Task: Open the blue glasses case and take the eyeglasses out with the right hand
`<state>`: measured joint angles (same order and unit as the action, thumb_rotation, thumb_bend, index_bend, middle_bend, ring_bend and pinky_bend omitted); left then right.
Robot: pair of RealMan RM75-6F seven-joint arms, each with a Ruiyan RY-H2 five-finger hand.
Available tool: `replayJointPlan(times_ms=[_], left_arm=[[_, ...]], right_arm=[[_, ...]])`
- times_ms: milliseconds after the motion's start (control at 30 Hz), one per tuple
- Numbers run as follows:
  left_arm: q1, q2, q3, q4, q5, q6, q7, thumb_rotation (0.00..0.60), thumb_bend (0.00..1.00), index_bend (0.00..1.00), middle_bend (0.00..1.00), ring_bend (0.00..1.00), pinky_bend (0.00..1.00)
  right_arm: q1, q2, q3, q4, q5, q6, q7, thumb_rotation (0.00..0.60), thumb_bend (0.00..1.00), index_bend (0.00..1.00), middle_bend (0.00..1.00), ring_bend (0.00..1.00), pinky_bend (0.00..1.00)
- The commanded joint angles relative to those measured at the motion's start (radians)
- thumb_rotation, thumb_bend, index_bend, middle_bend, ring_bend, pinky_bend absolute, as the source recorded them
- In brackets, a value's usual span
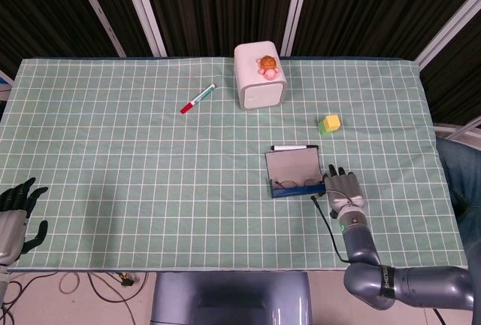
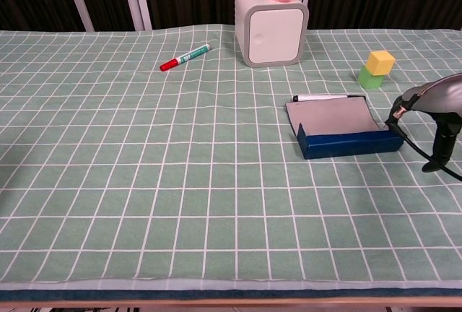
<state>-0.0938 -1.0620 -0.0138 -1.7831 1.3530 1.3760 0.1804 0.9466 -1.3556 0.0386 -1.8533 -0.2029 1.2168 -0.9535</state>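
Observation:
The blue glasses case (image 1: 295,175) (image 2: 348,139) lies open on the green checked cloth, its grey-lined lid tipped back. Eyeglasses (image 1: 294,183) lie inside along the case's near wall in the head view; the chest view hides them behind that wall. My right hand (image 1: 343,189) (image 2: 438,113) rests palm down right beside the case's right end, fingers pointing away, holding nothing. My left hand (image 1: 15,213) sits at the table's near left corner with fingers spread, far from the case.
A black marker (image 1: 294,147) lies just behind the case lid. A yellow-and-green block (image 1: 330,123) stands beyond it. A white box with a toy turtle on top (image 1: 258,76) is at the back centre, with a red-capped marker (image 1: 197,98) to its left.

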Motion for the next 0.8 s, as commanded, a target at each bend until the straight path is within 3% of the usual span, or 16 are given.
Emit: replayJointPlan(times_ms=[33, 800], left_arm=[[0.000, 0.000, 0.000, 0.000, 0.000, 0.000, 0.000, 0.600, 0.46, 0.16, 0.00, 0.00, 0.07], [-0.001, 0.001, 0.000, 0.002, -0.001, -0.001, 0.000, 0.600, 0.46, 0.16, 0.00, 0.00, 0.07]], right_arm=[[0.001, -0.010, -0.004, 0.022, 0.000, 0.001, -0.012, 0.600, 0.24, 0.24, 0.00, 0.10, 0.24], [0.027, -0.111, 0.052, 0.131, -0.039, 0.016, -0.051, 0.600, 0.24, 0.25, 0.00, 0.10, 0.24]])
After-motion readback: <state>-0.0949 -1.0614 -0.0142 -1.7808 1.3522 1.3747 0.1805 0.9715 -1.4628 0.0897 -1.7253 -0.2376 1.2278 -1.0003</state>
